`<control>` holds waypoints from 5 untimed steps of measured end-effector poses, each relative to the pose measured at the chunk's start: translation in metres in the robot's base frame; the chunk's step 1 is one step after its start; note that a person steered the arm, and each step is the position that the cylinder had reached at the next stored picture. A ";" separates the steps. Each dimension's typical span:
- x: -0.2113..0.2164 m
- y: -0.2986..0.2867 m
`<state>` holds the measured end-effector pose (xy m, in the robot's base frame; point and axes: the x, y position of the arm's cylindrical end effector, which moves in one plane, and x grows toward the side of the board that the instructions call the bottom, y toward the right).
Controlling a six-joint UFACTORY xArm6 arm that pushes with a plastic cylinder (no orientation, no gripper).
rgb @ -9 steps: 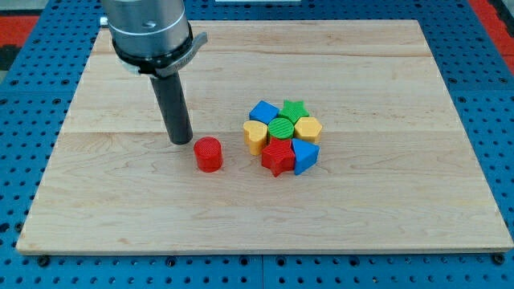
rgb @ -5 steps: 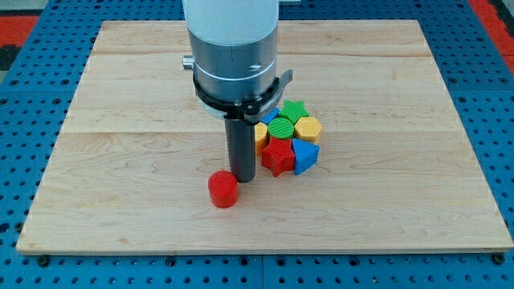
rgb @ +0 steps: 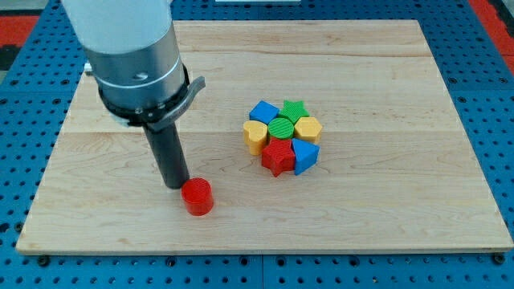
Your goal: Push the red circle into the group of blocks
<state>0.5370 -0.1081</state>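
Item: red circle (rgb: 197, 197), touching my tip (rgb: 176, 185) on its right; no hand fitted. Risk: an off-centre push slips it past the group (rgb: 283, 136).

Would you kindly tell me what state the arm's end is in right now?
No gripper: my tip holds nothing, resting just to the view's left of the red circle, apparently touching it.

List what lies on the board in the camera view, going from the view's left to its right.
My tip → red circle → yellow heart → red star → blue block. The other blocks in the group overlap in left-right position, so I leave them out.
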 end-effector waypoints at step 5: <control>0.063 0.052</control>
<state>0.5999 -0.0558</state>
